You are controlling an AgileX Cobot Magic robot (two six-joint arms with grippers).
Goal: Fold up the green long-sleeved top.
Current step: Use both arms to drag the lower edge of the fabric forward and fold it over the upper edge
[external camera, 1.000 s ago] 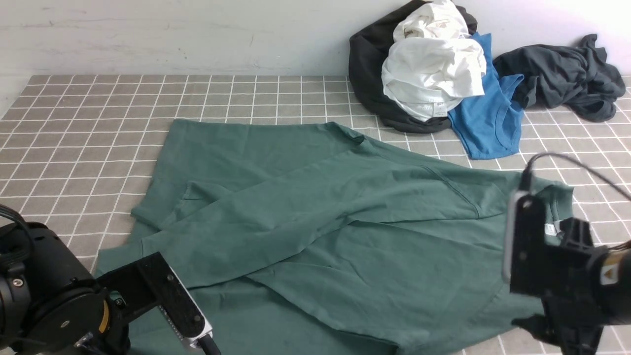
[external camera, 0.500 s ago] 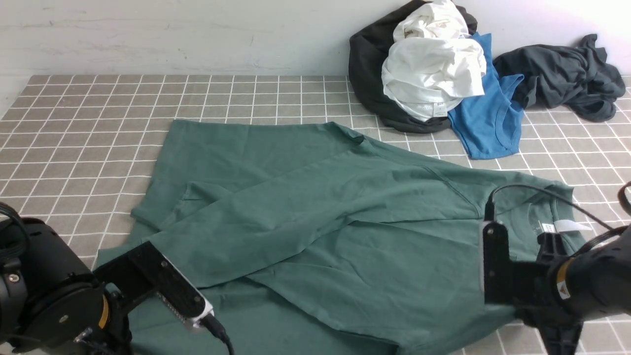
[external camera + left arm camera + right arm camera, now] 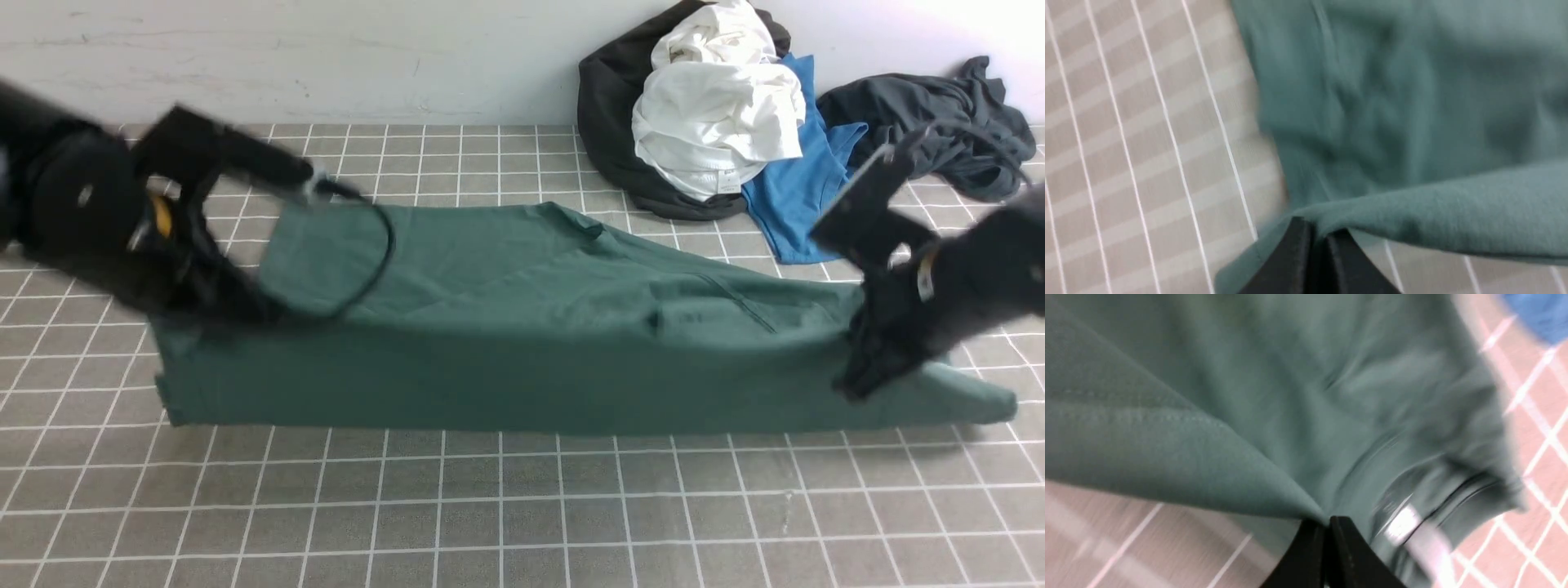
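green long-sleeved top [image 3: 506, 343]: dark green, spread as a long band across the bench [image 3: 490, 506], near edge straight, right end tapering to a point. Front layer raised and stretched taut, pinched at its ends by left pincer [image 3: 1314, 241] and right pincer [image 3: 1327, 526]. White neck label [image 3: 1404, 522] blurred at the right end

The left gripper [image 3: 1318, 239], jaws pressed together, pinches the top [image 3: 506, 359] at its left end; the right gripper [image 3: 1327, 524] likewise at its right end. The left arm [image 3: 82, 204] and right arm [image 3: 971, 269] slope down towards the top, motion-blurred.
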